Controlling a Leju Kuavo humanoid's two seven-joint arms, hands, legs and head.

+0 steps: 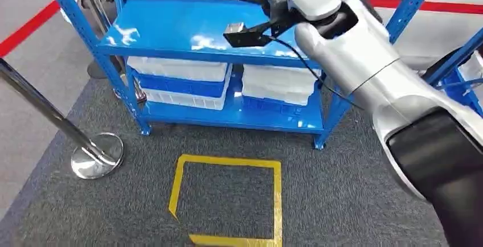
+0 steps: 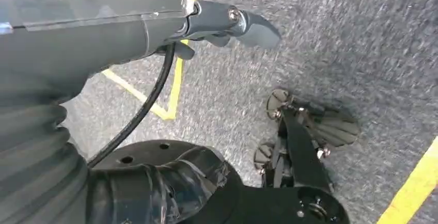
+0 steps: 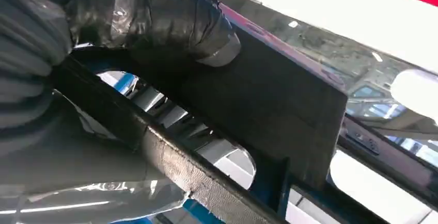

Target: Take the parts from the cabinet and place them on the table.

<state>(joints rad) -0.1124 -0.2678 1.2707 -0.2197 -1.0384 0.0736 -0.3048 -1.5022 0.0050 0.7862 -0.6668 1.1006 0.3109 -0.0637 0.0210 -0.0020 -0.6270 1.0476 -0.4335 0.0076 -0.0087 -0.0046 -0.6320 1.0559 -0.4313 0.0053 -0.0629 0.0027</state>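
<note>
On grey carpet stands a blue cabinet (image 1: 193,31); above its top shelf's back edge the right hand (image 3: 155,22) grips a long black part (image 3: 279,105); the left hand holds nothing.

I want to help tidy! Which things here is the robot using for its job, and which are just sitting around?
Job: black part, held in the right hand; blue cabinet.
Sitting around: white trays, silver post, yellow tape square.

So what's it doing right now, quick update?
Right hand grips a long black part above the blue shelf. Left hand hangs over the carpet, holding nothing. A stanchion stands left of the shelf.
</note>
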